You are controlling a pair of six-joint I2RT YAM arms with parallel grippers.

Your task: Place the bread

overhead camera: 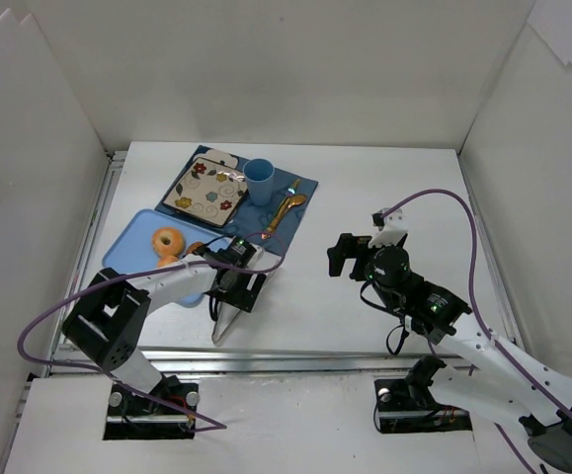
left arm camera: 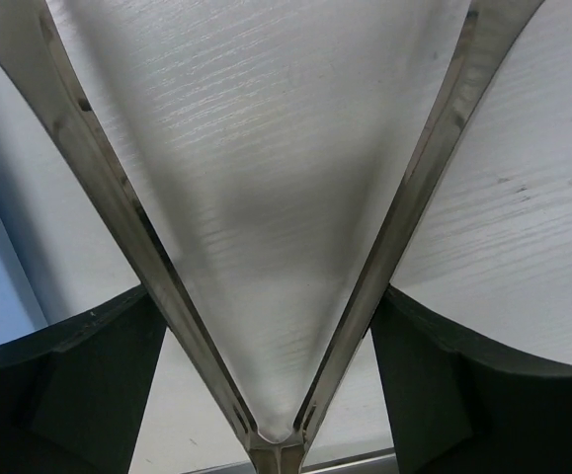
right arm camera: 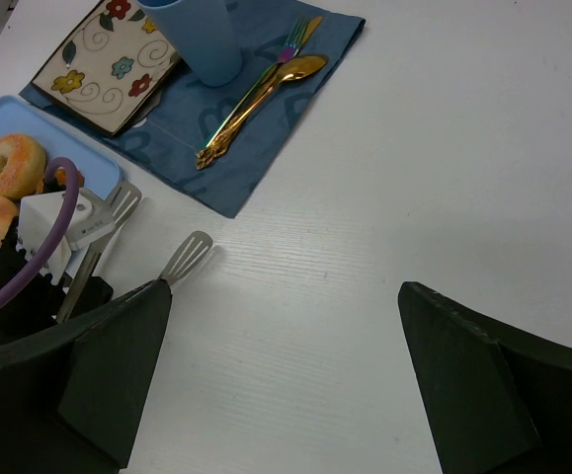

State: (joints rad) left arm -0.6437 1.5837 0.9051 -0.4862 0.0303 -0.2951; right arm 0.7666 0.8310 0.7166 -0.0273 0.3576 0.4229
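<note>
My left gripper point(overhead camera: 234, 286) is shut on metal tongs point(overhead camera: 223, 318), its fingers point(left arm camera: 68, 375) pressing the two arms point(left arm camera: 108, 188) from outside. The tongs stand open in a V with nothing between them, and their slotted tips point(right arm camera: 189, 255) lie beside the light blue tray point(overhead camera: 132, 247). A ring donut point(overhead camera: 168, 240) sits on the tray. A small orange piece point(overhead camera: 195, 249) lies beside it, half hidden by my left arm; I cannot tell if it is the bread. My right gripper point(overhead camera: 343, 255) is open and empty above bare table point(right arm camera: 284, 288).
A floral plate point(overhead camera: 206, 186), a blue cup point(overhead camera: 260, 181) and a gold spoon and fork point(overhead camera: 287, 209) lie on a blue placemat point(overhead camera: 300, 188) at the back. White walls enclose the table on three sides. A purple cable point(right arm camera: 53, 212) runs along my left arm.
</note>
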